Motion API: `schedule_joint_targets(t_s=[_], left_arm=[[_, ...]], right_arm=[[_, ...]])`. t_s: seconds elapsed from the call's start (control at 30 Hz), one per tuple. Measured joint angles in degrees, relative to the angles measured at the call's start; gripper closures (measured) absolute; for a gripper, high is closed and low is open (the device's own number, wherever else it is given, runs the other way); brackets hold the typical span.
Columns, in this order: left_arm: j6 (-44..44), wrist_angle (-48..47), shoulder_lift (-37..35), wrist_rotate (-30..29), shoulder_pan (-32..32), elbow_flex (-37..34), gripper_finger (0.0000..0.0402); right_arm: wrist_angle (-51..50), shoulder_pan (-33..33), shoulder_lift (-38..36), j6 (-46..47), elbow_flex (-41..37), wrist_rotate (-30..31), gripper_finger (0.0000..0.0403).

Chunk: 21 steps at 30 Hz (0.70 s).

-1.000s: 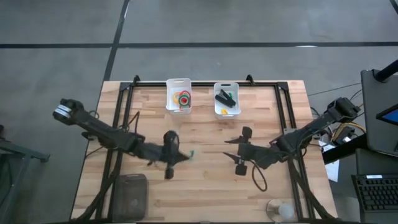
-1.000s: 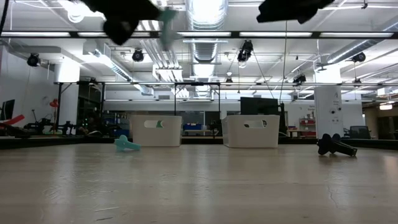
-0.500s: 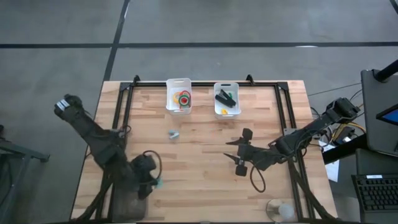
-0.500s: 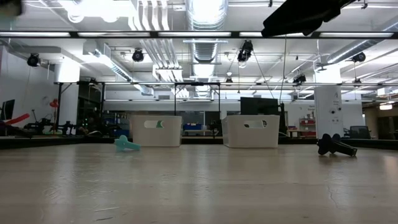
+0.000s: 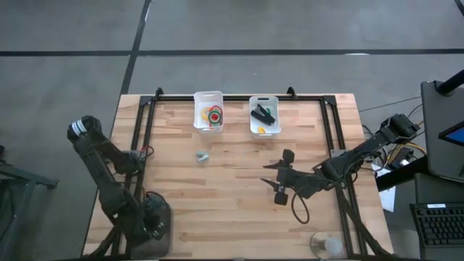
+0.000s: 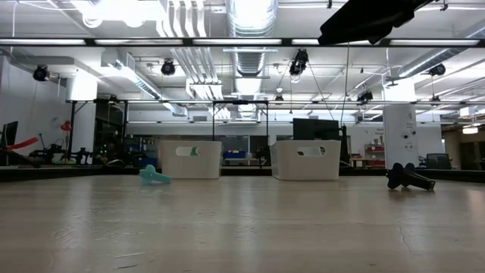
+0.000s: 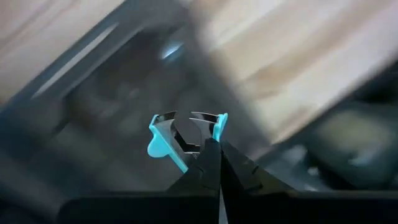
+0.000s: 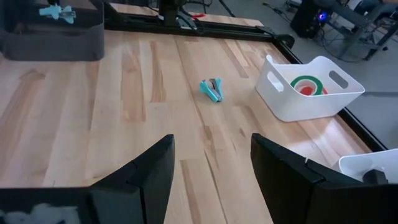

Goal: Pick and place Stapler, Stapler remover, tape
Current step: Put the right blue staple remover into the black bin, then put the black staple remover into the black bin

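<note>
Wooden table [image 5: 239,196] carries two white bins: tape [image 5: 212,114] in one, stapler [image 5: 262,113] in the other. Left gripper [image 7: 211,155] pinches a teal staple remover [image 7: 180,134] above the dark grey bin [image 5: 148,228]; right gripper [image 5: 279,181] hangs spread, empty, mid-table. Another remover [image 5: 202,156] lies loose

Tape [image 5: 212,114] in left bin [image 5: 208,121]; stapler [image 5: 263,114] in right bin [image 5: 264,127].

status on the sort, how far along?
Done: coloured tape rolls sit in the left white bin, and the black stapler in the right white bin. In hand: the left gripper is shut on a teal claw-shaped staple remover over the dark grey bin. Left: another teal remover lies on the table. The right gripper hovers open mid-table.
</note>
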Motion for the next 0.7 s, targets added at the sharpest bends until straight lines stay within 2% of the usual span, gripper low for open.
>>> schedule_joint_targets(t_s=[0.1,0.17,0.6,0.7], left_arm=[[-3.4,-3.2,2.1,7.8,0.0,0.0,0.0401],[-3.8,-4.3,2.9,9.2,-0.1,0.0,0.0397],[-2.9,-6.2,3.4,6.3,0.3,0.0,0.0324],[1.7,-5.1,2.4,1.1,0.2,0.8,0.0309]], right_arm=[[0.0,0.0,0.0,0.3,0.0,0.0,0.0199],[0.1,0.0,0.0,0.3,0.0,0.0,0.0199],[-0.2,-0.4,0.0,0.1,0.0,0.0,0.0200],[-1.8,-0.5,0.0,-0.1,0.0,0.1,0.0200]])
